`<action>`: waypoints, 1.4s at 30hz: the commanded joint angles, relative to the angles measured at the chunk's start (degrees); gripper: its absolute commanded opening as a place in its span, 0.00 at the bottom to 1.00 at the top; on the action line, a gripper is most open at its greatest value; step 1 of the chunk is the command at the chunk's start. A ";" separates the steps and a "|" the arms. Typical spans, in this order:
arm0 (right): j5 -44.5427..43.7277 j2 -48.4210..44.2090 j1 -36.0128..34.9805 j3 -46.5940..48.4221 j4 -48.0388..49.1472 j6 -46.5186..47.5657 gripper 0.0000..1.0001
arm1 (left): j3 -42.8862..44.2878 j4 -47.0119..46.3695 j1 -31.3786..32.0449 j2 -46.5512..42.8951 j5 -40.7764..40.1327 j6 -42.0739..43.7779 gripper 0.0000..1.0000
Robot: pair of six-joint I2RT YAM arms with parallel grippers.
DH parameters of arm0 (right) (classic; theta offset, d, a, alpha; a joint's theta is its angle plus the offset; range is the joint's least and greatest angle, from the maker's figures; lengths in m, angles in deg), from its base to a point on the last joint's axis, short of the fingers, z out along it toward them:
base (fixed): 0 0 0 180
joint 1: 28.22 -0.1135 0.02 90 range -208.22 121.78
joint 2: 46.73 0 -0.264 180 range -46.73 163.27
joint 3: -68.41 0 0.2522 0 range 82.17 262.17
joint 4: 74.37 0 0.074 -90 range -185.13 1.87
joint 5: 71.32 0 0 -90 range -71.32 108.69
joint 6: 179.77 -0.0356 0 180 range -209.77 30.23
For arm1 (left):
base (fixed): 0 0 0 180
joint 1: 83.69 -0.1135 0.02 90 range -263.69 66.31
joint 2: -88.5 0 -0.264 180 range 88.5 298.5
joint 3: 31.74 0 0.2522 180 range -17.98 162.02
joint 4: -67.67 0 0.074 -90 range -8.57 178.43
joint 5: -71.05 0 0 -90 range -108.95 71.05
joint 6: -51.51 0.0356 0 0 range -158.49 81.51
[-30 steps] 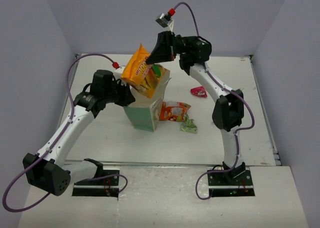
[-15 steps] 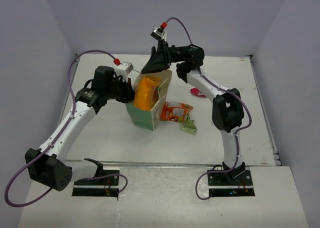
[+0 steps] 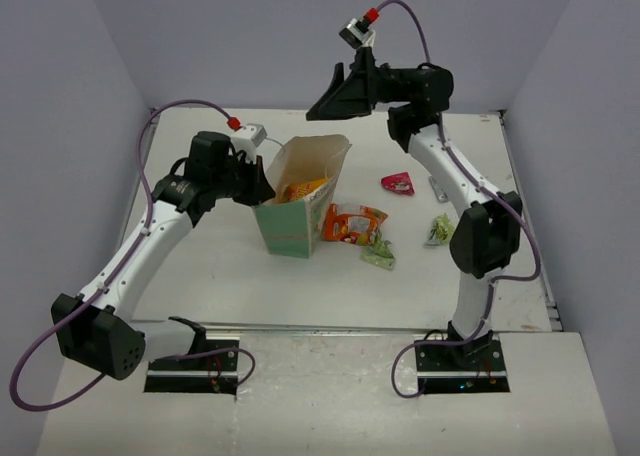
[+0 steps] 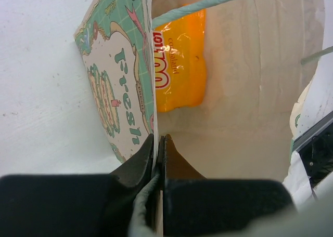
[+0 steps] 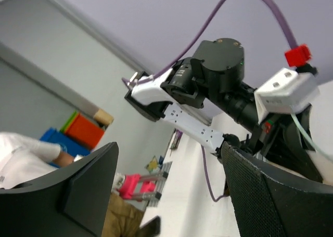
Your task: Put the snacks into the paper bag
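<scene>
Left tool [image 4: 157, 143] is shut tight on the paper bag [image 3: 296, 228]. It pinches the bag's left wall just below the rim, one finger on the printed outside and one on the white inside.

The bag stands upright on the table [image 3: 200, 266], about mid-table and slightly left of centre, with its mouth open. The orange-yellow pouch [image 3: 302, 188] is down inside the bag, lying against the white inner wall (the left wrist view shows it clearly, lettering facing the camera).

Right tool [image 3: 320, 110] hangs in the air above the bag, on its far-right side. Its fingers [image 5: 78, 190] are spread wide with nothing between them, and it touches neither bag nor packets.

Loose on the table to the right of the bag:
- orange-white pouch [image 3: 350, 223], just beside the bag's right wall
- green packet [image 3: 378, 251], at that pouch's near-right corner (touching or overlapping, can't tell which)
- red-pink packet [image 3: 398, 183], farther back and to the right, apart from the others
- second green packet [image 3: 440, 229], well to the right, next to the right arm's elbow
</scene>
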 commanded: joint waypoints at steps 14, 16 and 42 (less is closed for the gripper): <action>-22.23 -33.08 8.23 -23.73 -93.55 68.94 0.88 | 1.67 -2.42 -0.04 -1.54 -3.26 -3.38 0.01; -28.61 -32.56 8.93 -25.66 -100.03 70.35 0.91 | 2.37 -1.89 -0.04 -1.54 -4.40 -3.64 0.04; -51.33 -18.23 13.60 -41.57 -104.75 73.61 0.99 | -4.66 -4.88 -1.35 -6.20 -12.41 -4.87 0.03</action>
